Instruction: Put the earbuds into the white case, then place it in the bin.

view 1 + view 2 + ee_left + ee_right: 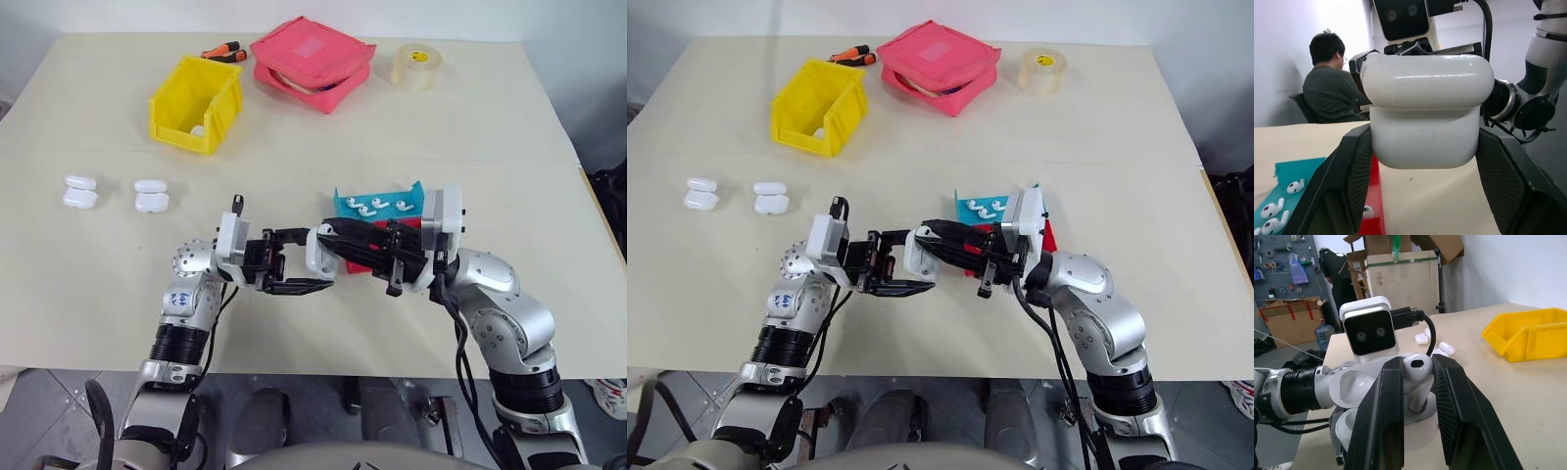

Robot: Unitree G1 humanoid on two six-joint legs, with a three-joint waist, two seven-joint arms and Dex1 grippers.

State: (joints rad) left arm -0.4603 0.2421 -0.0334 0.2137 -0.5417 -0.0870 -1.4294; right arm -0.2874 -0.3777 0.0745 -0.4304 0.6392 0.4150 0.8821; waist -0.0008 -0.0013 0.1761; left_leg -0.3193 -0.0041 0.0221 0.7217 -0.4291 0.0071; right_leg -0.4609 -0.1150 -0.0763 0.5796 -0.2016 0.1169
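Near the front edge of the beige table (509, 117), the two grippers meet just left of a shallow teal plastic tray (345, 203). The left gripper (297, 259) has its two black fingers clamped on a small glossy white rounded case (1425, 112), whose hinged lid stands open in the right wrist view. The right gripper (1418, 382) pinches one tiny glossy white earbud (1416, 366) between its fingers, directly over the open case and touching or nearly touching it; I cannot tell which.

Inside the teal tray lie four more white earbuds (375, 206). A shallow red plastic tray (1375, 196) sits against the teal tray on its near side, mostly hidden by the right arm; the left wrist view shows one further earbud (1367, 211) in it.

Well to the left of the teal tray, two more closed white cases (80, 192) (151, 196) lie side by side on the table, apart from each other. One bright yellow rectangular plastic bin (195, 104) stands beyond the teal tray and to the left, with something small and white inside it. Right of the bin is one pink fabric zip pouch (312, 63), and further right one roll of pale tape (419, 66). Orange-handled tools (223, 51) lie between the bin and the pouch at the far side; their number is unclear.

A seated person (1330, 90) shows in the left wrist view beyond the table, and a standing person (1337, 276) in the right wrist view.
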